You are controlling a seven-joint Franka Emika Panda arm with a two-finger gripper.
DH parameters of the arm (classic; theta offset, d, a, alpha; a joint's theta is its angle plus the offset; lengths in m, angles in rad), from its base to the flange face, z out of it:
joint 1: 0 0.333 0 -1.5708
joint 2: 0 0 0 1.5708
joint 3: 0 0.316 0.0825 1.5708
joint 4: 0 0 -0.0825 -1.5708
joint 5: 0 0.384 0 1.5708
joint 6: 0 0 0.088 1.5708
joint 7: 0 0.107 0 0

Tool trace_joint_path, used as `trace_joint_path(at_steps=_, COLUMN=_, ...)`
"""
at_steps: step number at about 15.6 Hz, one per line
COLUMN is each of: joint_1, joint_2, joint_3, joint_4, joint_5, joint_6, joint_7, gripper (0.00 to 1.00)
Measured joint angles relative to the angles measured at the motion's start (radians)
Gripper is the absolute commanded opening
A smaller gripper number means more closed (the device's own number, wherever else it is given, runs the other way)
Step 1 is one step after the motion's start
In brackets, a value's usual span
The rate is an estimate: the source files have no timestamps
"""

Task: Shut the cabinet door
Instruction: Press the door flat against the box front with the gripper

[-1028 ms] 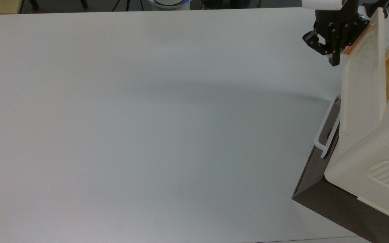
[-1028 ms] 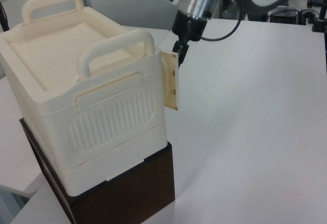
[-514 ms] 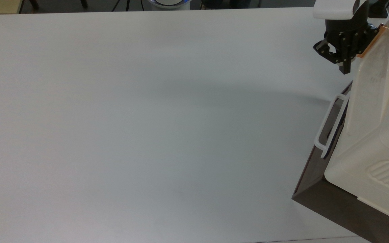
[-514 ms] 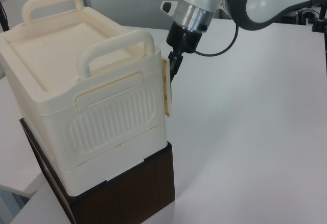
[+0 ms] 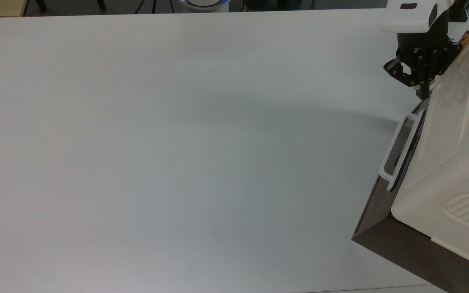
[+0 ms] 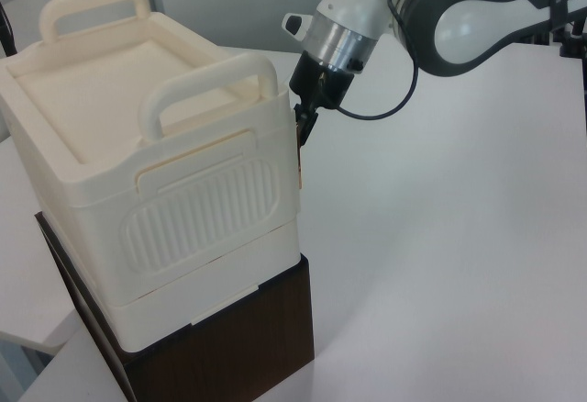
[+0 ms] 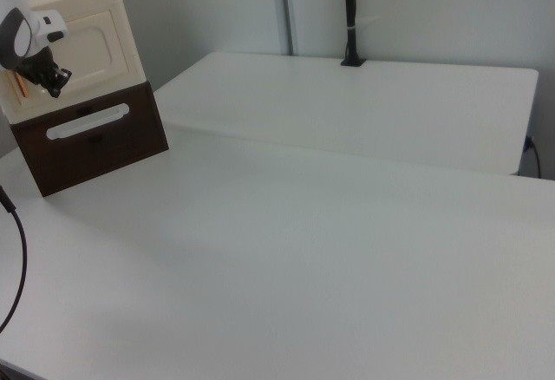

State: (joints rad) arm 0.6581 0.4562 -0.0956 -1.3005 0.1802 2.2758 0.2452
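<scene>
The cabinet door (image 5: 448,110) sits at about three o'clock in the top view, almost flush against the cream cabinet (image 6: 156,182), with its copper-orange handle (image 5: 467,37) at the far end. The gripper (image 5: 421,87) presses against the door's outer face just below that handle; its fingers are pressed together.

The main risk, as I judge it, is the last bit of travel — if the fingertip slides along the smooth panel instead of pushing square into it, the door may stay slightly ajar. Pushing too hard could also shift the whole cabinet on the dark drawer unit (image 7: 91,141) beneath it.

The white loop handle (image 5: 397,152) lies at about six o'clock from the gripper in the top view — below the door, apart from it. The white table (image 5: 177,142) lies beyond.
</scene>
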Motion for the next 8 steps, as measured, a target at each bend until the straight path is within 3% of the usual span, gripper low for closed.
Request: trace_joint_path(at_steps=8, joint_1=0.027, joint_2=0.006, joint_3=0.0, joint_4=0.0, joint_5=-0.006, joint_6=0.04, joint_7=0.002, gripper=0.02)
